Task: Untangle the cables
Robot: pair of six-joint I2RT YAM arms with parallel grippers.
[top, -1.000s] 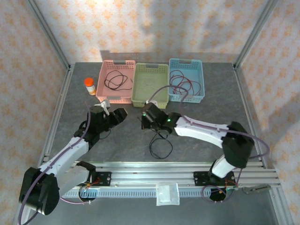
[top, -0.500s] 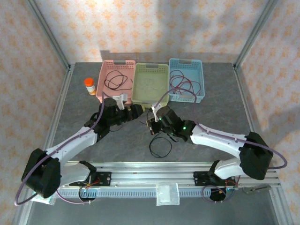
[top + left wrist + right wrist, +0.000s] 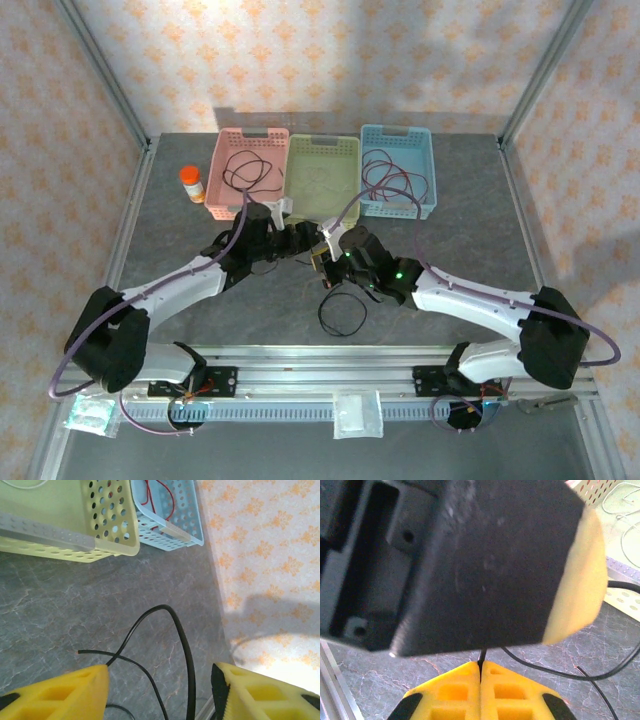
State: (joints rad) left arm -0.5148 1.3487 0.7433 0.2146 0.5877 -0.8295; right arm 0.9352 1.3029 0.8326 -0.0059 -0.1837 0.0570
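The cables (image 3: 342,312) lie in and about the green basket (image 3: 350,145). Well to its left stands an orange-capped bottle (image 3: 192,184), upright on the grey table (image 3: 450,250). Touching the green basket's left wall is the pink basket (image 3: 228,137), with a coiled black cable (image 3: 245,170) inside. In the green basket itself rests a thin white cable (image 3: 320,182), pale and hard to trace. Against its right wall sits the blue basket (image 3: 425,135), holding a red cable (image 3: 385,180) tangled with darker strands. Just in front of the green basket's near edge the two arms meet. The left gripper (image 3: 160,680) has its yellow fingers (image 3: 65,690) standing apart, and the loose black cable (image 3: 186,650) runs through the gap, pinched by neither. Just to its right, the right gripper (image 3: 481,672) has its fingers pressed together, nipping that same loose black cable at the seam. Farther in front of the green basket, the cable's free loop lies flat on the table.
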